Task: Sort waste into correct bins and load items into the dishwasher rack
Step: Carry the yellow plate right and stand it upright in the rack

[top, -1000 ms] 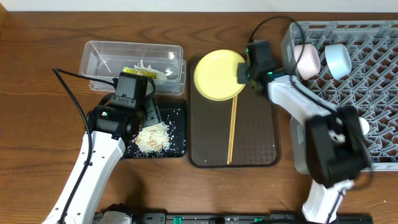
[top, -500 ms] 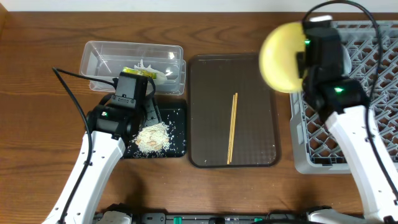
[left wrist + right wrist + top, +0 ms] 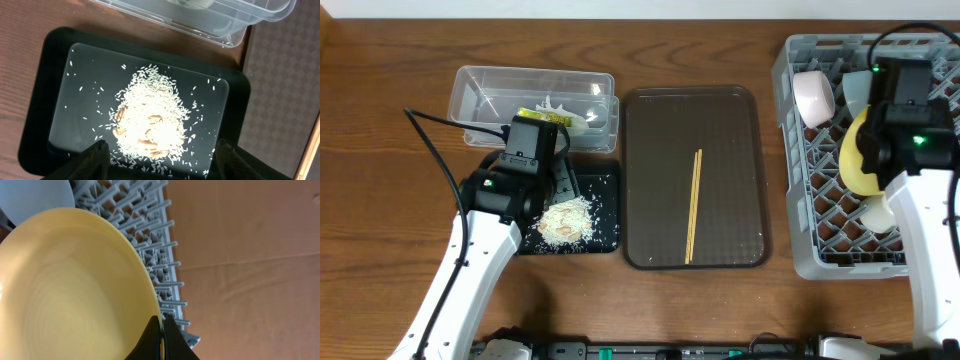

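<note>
— Yellow plate (image 3: pixel 857 152), where is it?
— Over the rack (image 3: pixel 840 262) at 3 o'clock on the tabletop (image 3: pixel 380 200), turned up on edge. The right claw (image 3: pixel 161 332) pinches its rim, fingertips pressed close with the rim between them. Whether the plate touches the grid I cannot tell
— What else sits in the rack?
— A pink bowl (image 3: pixel 813 97) at the rack's 10 o'clock. A blue bowl (image 3: pixel 857 85) is just beside it toward 12, half hidden by the arm. A white cup (image 3: pixel 876 212) is right at the plate's 6 o'clock
— And the left claw (image 3: pixel 162 162)?
— Spread wide, holding nothing, hanging above the black tray (image 3: pixel 35 100). The rice (image 3: pixel 150 120) lies heaped in that tray's middle, with loose grains scattered round it
— The tub (image 3: pixel 480 85)?
— At 10 o'clock on the tabletop, against the black tray's 12 o'clock edge. The wrapper (image 3: pixel 555 115) lies inside it, near the middle
— Chopsticks (image 3: pixel 693 205)?
— On the brown tray (image 3: pixel 650 120) at the tabletop's centre, lying together and running from 12 to 6, well apart from both claws
</note>
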Robot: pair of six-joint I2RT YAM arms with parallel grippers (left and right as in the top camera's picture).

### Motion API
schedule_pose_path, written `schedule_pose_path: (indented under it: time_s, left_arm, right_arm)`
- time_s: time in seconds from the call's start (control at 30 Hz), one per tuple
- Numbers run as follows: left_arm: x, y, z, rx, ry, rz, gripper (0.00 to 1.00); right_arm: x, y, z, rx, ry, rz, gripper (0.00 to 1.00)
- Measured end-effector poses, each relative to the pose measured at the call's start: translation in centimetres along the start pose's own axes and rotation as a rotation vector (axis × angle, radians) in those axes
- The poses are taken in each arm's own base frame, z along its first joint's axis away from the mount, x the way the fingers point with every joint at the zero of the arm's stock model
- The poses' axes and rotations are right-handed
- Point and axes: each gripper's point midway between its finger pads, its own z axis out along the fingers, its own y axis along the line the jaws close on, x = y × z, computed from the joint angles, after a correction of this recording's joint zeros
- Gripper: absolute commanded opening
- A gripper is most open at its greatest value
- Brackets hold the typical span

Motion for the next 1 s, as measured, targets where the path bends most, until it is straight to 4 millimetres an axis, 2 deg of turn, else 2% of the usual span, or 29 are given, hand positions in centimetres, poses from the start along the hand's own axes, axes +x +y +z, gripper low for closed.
schedule_pose_path:
  time_s: [0.07,0.23,0.4,0.43,0.47,0.6,0.67,0.77,0.9,1.0]
  left_arm:
    - [0.0,0.0,0.0,0.0,0.0,0.0,0.7]
    - [0.0,0.0,0.0,0.0,0.0,0.0,0.7]
    - [0.0,0.0,0.0,0.0,0.0,0.0,0.71]
    - [0.0,0.0,0.0,0.0,0.0,0.0,0.7]
    - [0.0,0.0,0.0,0.0,0.0,0.0,0.7]
    - [0.0,0.0,0.0,0.0,-0.001,0.0,0.7]
    - [0.0,0.0,0.0,0.0,0.0,0.0,0.71]
    - [0.0,0.0,0.0,0.0,0.0,0.0,0.7]
    - [0.0,0.0,0.0,0.0,0.0,0.0,0.71]
    - [0.0,0.0,0.0,0.0,0.0,0.0,0.71]
  right_arm:
    - [0.4,0.2,0.9,-0.005,0.027,-0.006,0.01]
    - [0.7,2.2,2.8,-0.042,0.072,-0.05,0.01]
    - [0.2,4.3,3.9,-0.085,0.075,-0.056,0.02]
    - [0.1,4.6,3.8,-0.091,0.071,-0.046,0.05]
    - [-0.2,4.9,3.6,-0.094,0.061,-0.031,0.13]
    - [-2.5,6.7,2.1,-0.13,-0.021,0.05,0.36]
    - [-3.5,7.4,1.0,-0.151,-0.063,0.073,0.59]
    - [-4.8,7.5,-1.2,-0.176,-0.135,0.11,0.71]
    - [-6.1,7.6,-5.5,-0.277,-0.253,0.141,0.72]
    - [-6.6,10.1,-9.6,-0.484,-0.334,0.139,0.68]
